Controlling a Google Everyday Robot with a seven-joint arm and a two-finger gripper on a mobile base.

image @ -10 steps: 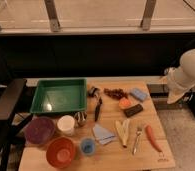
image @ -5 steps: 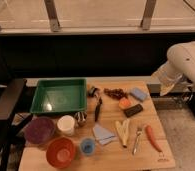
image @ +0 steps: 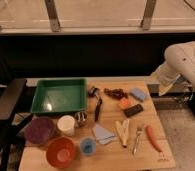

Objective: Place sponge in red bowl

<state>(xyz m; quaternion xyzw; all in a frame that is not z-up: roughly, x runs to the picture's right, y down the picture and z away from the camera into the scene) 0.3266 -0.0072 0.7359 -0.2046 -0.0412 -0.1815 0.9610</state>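
The sponge, a small light-blue block, lies near the table's back right corner. The red bowl stands empty at the front left of the wooden table. My white arm hangs beyond the table's right edge. My gripper is at the arm's lower end, right of the sponge and well away from it. Nothing shows in it.
A green tray fills the back left. A purple bowl, white cup and blue cup crowd around the red bowl. A pale-blue cloth, fork, carrot and black-handled tool lie mid-table.
My arm has moved sideways and slightly down at the right side of the view. Nothing on the table has moved.
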